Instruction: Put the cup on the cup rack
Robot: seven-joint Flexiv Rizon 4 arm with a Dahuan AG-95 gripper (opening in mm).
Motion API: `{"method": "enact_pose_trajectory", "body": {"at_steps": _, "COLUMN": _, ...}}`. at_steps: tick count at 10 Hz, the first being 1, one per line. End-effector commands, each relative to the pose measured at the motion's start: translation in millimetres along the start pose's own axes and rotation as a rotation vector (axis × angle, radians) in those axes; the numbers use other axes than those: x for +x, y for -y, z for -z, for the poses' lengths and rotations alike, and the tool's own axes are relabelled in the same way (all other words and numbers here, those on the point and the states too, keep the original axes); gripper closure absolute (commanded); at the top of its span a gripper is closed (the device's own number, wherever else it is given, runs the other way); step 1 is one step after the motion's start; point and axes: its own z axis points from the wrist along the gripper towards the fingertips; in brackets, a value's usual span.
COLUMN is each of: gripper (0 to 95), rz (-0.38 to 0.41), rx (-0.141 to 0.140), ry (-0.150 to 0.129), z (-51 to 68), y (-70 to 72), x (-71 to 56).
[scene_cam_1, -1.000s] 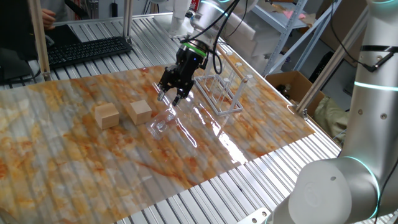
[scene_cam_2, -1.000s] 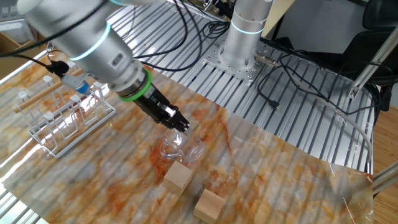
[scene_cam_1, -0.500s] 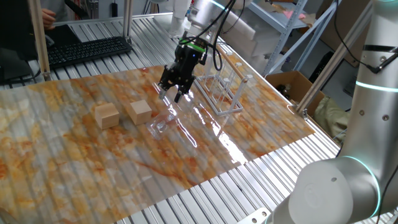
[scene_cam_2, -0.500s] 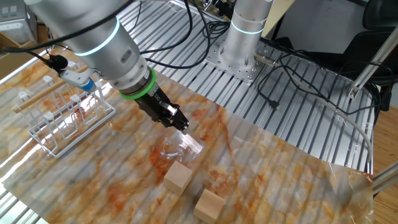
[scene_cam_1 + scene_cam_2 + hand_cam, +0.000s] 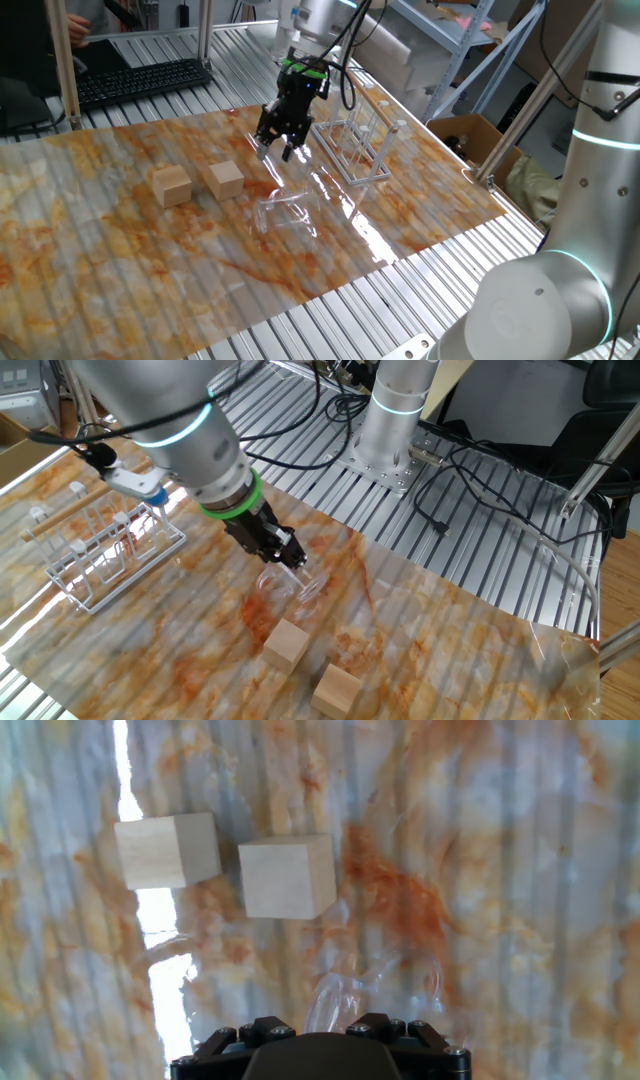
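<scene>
The clear cup (image 5: 286,210) lies on its side on the marbled mat, right of the two wooden cubes. It also shows in the other fixed view (image 5: 296,585) and at the bottom of the hand view (image 5: 372,990). My gripper (image 5: 280,152) hangs above the cup and apart from it, its fingers a little apart with nothing between them; the other fixed view shows it too (image 5: 291,560). The hand view shows only the gripper body, not the fingers. The cup rack (image 5: 356,150) stands empty to the right of the gripper and also shows in the other fixed view (image 5: 100,550).
Two tan wooden cubes (image 5: 171,185) (image 5: 226,180) sit left of the cup, and show ahead in the hand view (image 5: 167,850) (image 5: 287,875). A keyboard (image 5: 140,80) lies at the back left. A cardboard box (image 5: 470,135) sits beyond the table's right edge.
My gripper has risen and moved slightly toward the back. The cup has shifted and turned on the mat, now lying more crosswise.
</scene>
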Motion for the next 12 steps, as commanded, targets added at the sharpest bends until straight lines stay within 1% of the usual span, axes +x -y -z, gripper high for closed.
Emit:
{"method": "enact_pose_trajectory", "body": {"at_steps": 1, "gripper": 38.0, "rz": -0.126, "rx": 0.067, "ry": 0.072, "z": -5.2, "y": -5.5, "x": 6.5}}
{"method": "enact_pose_trajectory", "body": {"at_steps": 2, "gripper": 38.0, "rz": -0.203, "rx": 0.116, "ry": 0.102, "z": -10.2, "y": -9.7, "x": 9.1}}
{"method": "enact_pose_trajectory", "body": {"at_steps": 3, "gripper": 38.0, "rz": -0.243, "rx": 0.164, "ry": 0.141, "z": -13.9, "y": -12.9, "x": 10.1}}
{"method": "enact_pose_trajectory", "body": {"at_steps": 4, "gripper": 38.0, "rz": -0.27, "rx": 0.2, "ry": 0.176, "z": -17.4, "y": -15.8, "x": 11.1}}
{"method": "enact_pose_trajectory", "body": {"at_steps": 5, "gripper": 38.0, "rz": -0.298, "rx": 0.231, "ry": 0.197, "z": -19.9, "y": -18.3, "x": 11.8}}
{"method": "enact_pose_trajectory", "body": {"at_steps": 6, "gripper": 38.0, "rz": -0.343, "rx": 0.254, "ry": 0.205, "z": -21.1, "y": -19.3, "x": 12.3}}
{"method": "enact_pose_trajectory", "body": {"at_steps": 7, "gripper": 38.0, "rz": -0.42, "rx": 0.264, "ry": 0.217, "z": -21.6, "y": -19.7, "x": 12.3}}
{"method": "enact_pose_trajectory", "body": {"at_steps": 8, "gripper": 38.0, "rz": -0.499, "rx": 0.261, "ry": 0.224, "z": -21.6, "y": -19.8, "x": 12.3}}
{"method": "enact_pose_trajectory", "body": {"at_steps": 9, "gripper": 38.0, "rz": -0.562, "rx": 0.264, "ry": 0.232, "z": -21.7, "y": -19.8, "x": 12.4}}
{"method": "enact_pose_trajectory", "body": {"at_steps": 10, "gripper": 38.0, "rz": -0.64, "rx": 0.264, "ry": 0.244, "z": -21.8, "y": -19.9, "x": 12.4}}
{"method": "enact_pose_trajectory", "body": {"at_steps": 11, "gripper": 38.0, "rz": -0.701, "rx": 0.262, "ry": 0.257, "z": -21.9, "y": -19.9, "x": 12.5}}
{"method": "enact_pose_trajectory", "body": {"at_steps": 12, "gripper": 38.0, "rz": -0.738, "rx": 0.259, "ry": 0.263, "z": -21.9, "y": -19.9, "x": 12.5}}
